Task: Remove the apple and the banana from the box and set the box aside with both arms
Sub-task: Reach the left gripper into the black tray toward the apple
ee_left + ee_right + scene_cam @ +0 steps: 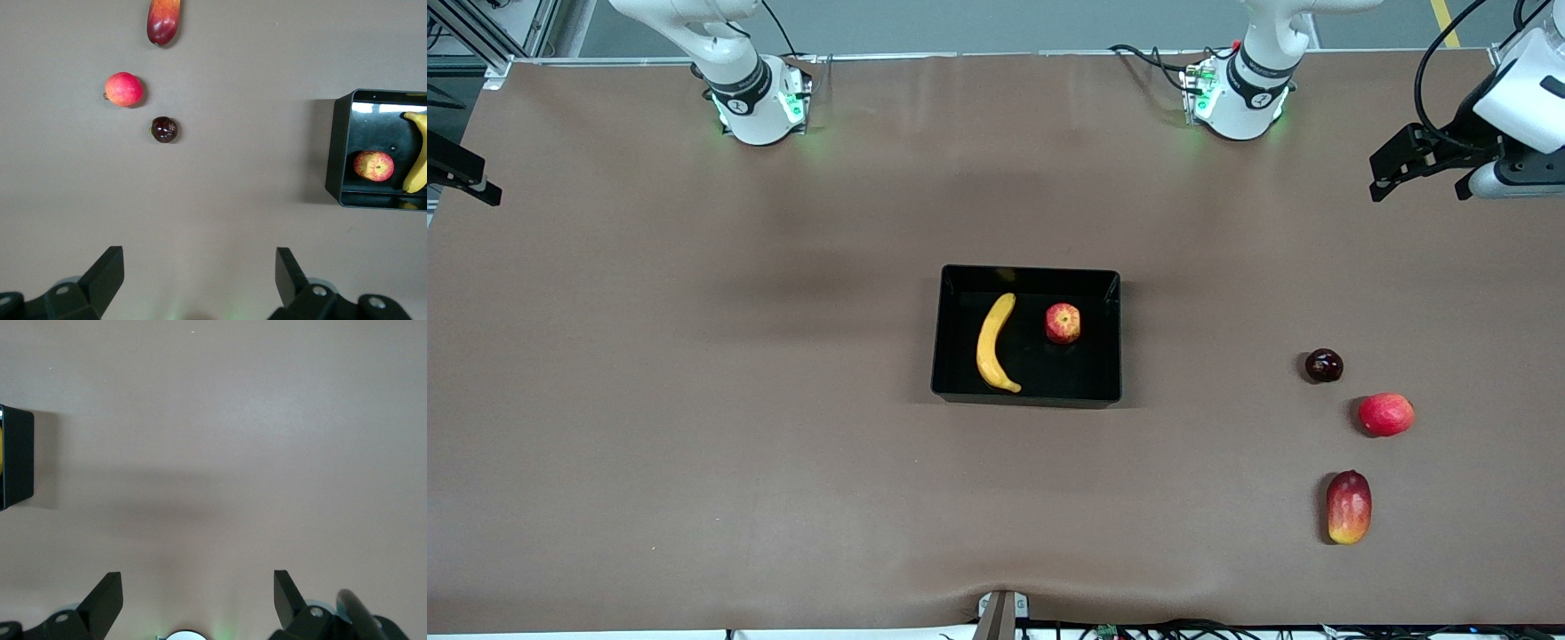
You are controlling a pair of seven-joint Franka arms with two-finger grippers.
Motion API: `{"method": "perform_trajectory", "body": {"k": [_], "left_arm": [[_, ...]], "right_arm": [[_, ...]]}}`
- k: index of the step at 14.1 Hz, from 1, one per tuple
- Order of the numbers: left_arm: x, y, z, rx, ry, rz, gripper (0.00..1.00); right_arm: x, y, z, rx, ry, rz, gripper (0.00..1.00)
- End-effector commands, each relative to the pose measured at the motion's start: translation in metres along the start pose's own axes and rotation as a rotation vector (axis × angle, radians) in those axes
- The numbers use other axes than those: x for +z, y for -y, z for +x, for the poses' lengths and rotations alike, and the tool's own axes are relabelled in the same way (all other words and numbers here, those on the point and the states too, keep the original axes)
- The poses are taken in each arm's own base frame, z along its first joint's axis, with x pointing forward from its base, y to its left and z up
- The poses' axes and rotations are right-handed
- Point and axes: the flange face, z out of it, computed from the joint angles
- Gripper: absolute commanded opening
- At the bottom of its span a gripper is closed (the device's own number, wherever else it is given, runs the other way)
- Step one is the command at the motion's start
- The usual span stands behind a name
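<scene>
No text, label, brand, number or sign can be read anywhere in my views. The black bands on my arms' bases (738, 89) carry small white markings, but these are too small to make out.

The glossy black box (1112, 338) sits mid-table. Inside lie the curved yellow banana (992, 345) and, at its 3 o'clock, the small red-yellow apple (1063, 323), apart.
</scene>
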Motion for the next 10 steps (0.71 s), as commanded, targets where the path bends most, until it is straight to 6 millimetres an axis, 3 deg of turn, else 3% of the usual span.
{"method": "perform_trajectory", "body": {"k": [1,3,4,5,8,10], "left_arm": [[-0.004,0.001,-0.001,0.014,0.007,-0.016,1.0],[-0.005,-0.007,0.004,-0.002,0.002,-0.005,1.0],[0.008,-0.015,0.011,-0.003,0.03,0.0,1.0],[0.016,-0.032,0.014,0.006,0.043,0.004,1.0],[0.07,-0.105,0.028,0.006,0.124,0.021,1.0],[0.103,-0.139,0.039,0.04,0.129,0.038,1.0]], "right_arm": [[-0.001,-0.001,-0.003,0.014,0.003,-0.004,1.0],[-0.001,-0.001,-0.003,0.013,0.003,-0.004,1.0],[-0.001,-0.001,-0.003,0.014,0.003,-0.004,1.0],[-0.001,-0.001,-0.003,0.014,0.003,-0.003,1.0],[-0.001,-0.001,-0.003,0.014,0.003,-0.002,1.0],[-0.001,-0.002,-0.003,0.017,0.003,-0.002,1.0]]}}
